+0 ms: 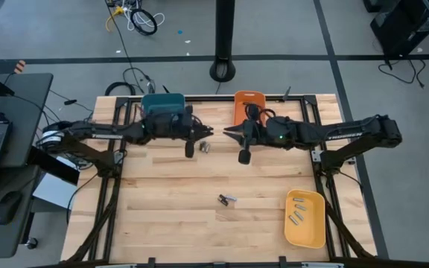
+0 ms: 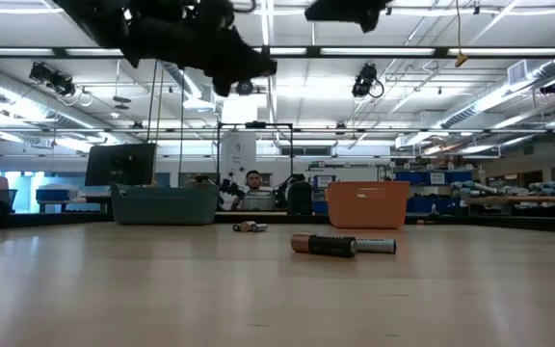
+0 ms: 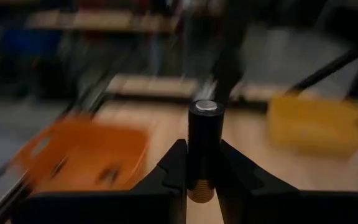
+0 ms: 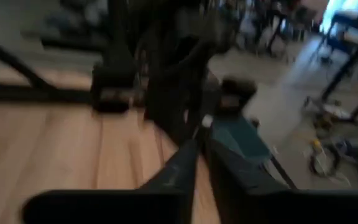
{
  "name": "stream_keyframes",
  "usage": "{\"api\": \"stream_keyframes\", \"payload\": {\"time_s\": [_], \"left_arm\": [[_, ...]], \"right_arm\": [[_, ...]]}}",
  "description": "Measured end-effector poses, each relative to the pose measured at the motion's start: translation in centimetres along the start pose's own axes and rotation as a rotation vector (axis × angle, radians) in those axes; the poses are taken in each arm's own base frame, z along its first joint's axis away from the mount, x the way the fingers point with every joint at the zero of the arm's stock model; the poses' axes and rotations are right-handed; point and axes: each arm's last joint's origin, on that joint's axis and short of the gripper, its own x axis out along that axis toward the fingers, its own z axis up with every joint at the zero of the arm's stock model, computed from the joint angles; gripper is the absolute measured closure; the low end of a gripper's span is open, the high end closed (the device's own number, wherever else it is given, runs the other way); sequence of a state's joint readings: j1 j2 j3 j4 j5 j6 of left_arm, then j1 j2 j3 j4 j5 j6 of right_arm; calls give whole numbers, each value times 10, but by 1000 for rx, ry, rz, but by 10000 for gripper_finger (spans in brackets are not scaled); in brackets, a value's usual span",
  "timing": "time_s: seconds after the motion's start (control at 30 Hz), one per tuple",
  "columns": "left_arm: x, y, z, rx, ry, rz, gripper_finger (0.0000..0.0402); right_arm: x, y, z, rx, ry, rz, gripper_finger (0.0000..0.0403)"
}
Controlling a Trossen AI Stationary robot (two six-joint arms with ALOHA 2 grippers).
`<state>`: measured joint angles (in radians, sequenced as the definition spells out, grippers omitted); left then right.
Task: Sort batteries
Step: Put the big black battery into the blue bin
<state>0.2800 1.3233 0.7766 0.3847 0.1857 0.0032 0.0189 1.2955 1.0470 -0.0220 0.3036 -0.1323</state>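
Observation:
My left gripper hangs over the table's far middle, in front of the teal bin, shut on a black battery with a copper band at its lower end. My right gripper faces it from the right, in front of the orange bin. Its fingers stand together, and I see nothing plainly between them. A black-and-copper battery and a silvery one lie side by side on the wood mid-table. Smaller batteries lie under the grippers. My left gripper pinches the black battery by its lower half, between the two fingers, one on each side. The fingers reach out about level toward the table's right and lie across the battery. The battery stands upright, silver cap up, lifted clear of the table.
A yellow bin with several batteries in it stands at the near right. Black frame rails run along the table's left and right sides. Bare wood lies between the grippers and the near edge. A person sits in the room beyond the table.

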Motion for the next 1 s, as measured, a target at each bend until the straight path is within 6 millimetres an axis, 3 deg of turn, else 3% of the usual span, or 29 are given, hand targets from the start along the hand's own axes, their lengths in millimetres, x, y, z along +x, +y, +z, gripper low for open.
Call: {"api": "stream_keyframes", "payload": {"time_s": [0.07, 0.2, 0.33, 0.67, 1.0], "left_arm": [[-5, 10, 2, 3, 148, 91, 346], [-17, 26, 2, 7, 420, 233, 346], [-30, 44, -8, -14, 578, 331, 346], [-67, 99, -28, -170, 731, 549, 346], [-79, 141, -74, -387, 864, 697, 346]], "right_arm": [[-2, -1, -6, -17, 65, -17, 390], [-5, -1, -19, -11, 200, -55, 384], [-6, -3, -28, -12, 297, -110, 395], [-6, -15, -39, 4, 388, -166, 395], [-4, -25, -41, 20, 397, -199, 395]]}}
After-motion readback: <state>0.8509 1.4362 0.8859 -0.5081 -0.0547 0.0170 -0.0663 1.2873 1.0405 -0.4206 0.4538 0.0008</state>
